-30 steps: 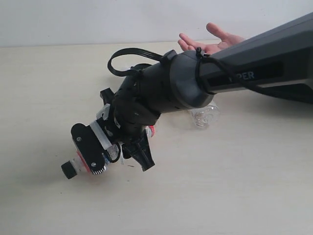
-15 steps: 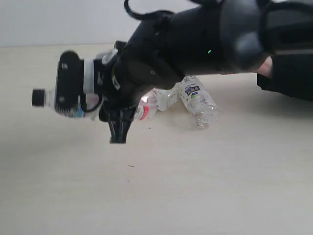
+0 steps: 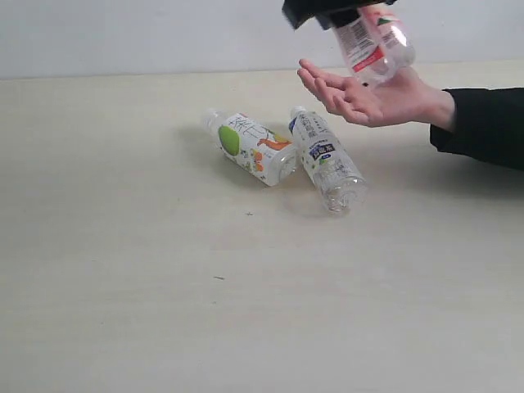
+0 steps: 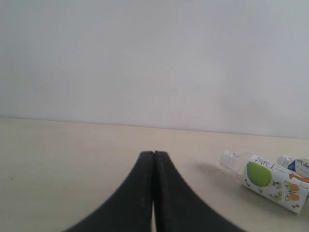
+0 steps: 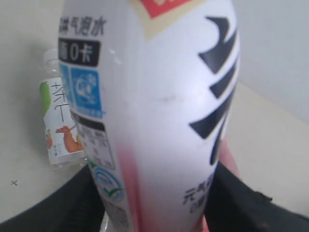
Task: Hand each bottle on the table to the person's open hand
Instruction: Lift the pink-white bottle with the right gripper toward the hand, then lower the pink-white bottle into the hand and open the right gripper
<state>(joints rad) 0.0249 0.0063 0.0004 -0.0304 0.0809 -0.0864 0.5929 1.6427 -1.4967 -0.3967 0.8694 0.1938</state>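
Two bottles lie on the tabletop (image 3: pixel 123 270), the fruit-label bottle (image 3: pixel 250 149) just beside the blue-white bottle (image 3: pixel 327 160); right pincer (image 3: pixel 336 12) pinches the red-pink bottle (image 3: pixel 372 41) above the person's open hand (image 3: pixel 368 97); left pincer (image 4: pixel 153 193) is pressed together.

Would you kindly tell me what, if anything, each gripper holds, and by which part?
The right gripper clamps the red-pink bottle across its labelled body, toward the cap end, base hanging free. The left gripper is shut on nothing.
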